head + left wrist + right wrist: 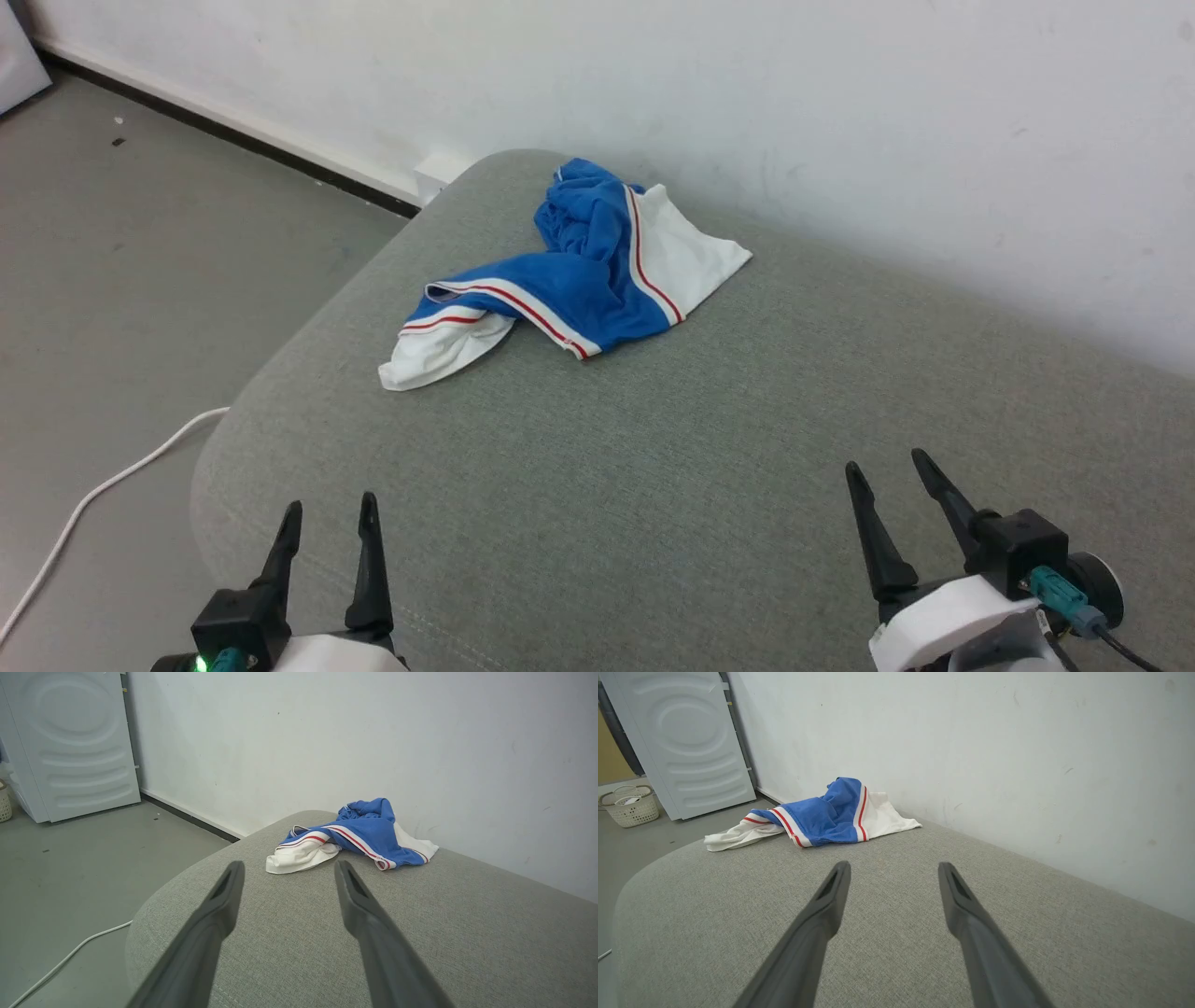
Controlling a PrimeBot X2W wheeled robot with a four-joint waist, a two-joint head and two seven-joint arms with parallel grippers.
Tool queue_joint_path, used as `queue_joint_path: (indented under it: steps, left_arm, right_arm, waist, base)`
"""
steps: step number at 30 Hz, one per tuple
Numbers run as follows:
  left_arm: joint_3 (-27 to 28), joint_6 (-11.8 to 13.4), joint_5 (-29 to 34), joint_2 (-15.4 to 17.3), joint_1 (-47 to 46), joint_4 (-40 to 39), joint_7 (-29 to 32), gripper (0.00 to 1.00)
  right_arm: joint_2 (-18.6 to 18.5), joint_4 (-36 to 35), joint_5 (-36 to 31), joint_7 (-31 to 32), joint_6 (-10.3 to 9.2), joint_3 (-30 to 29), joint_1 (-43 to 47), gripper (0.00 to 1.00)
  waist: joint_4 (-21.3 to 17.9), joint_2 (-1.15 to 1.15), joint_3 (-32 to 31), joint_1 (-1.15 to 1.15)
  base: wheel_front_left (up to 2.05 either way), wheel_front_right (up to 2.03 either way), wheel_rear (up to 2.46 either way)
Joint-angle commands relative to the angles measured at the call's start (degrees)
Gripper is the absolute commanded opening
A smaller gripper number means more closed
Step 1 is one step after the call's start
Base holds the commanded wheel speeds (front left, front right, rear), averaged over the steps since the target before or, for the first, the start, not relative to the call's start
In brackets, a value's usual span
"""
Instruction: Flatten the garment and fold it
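A: Hands?
B: Left hand and right hand both spread, holding nothing, low over the near edge of the grey cushion.
A: Garment?
B: Garment is bunched at the cushion's far end, near the wall, well apart from both hands. Looks like soft, light jersey: I'd expect it to drape and drag, no stiffness. Pinch the white sleeve and the striped edge, then pull apart.
A: Containers?
B: One pale basket on the floor, beside a white appliance. Something pale inside, can't tell what.
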Motion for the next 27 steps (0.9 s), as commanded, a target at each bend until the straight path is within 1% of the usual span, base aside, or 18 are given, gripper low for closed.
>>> queue_joint_path:
  steps: [1,13,27]
  left_arm:
    - [0.3,0.0,-0.4,-0.3,0.8,0.3,-0.7,1.0]
    - [0.5,-0.2,-1.3,-0.3,1.5,1.0,-2.2,1.0]
    - [0.9,-0.4,-2.3,-0.3,1.3,0.8,-2.2,1.0]
  right_arm:
    - [0.2,0.3,0.3,-0.6,-0.11,0.1,-1.0,1.0]
    - [0.2,1.6,0.5,-2.1,-0.12,0.0,-1.0,1.0]
    - [0.2,1.7,0.1,-2.1,-0.12,-0.1,-1.1,1.0]
  waist:
    - [0.7,0.0,-0.2,0.0]
    - [4.4,0.0,-0.6,0.0]
    - [3.9,0.0,-0.5,0.0]
  base:
    - [0.0,0.0,0.0]
    - [0.0,0.0,0.0]
    - [0.0,0.0,0.0]
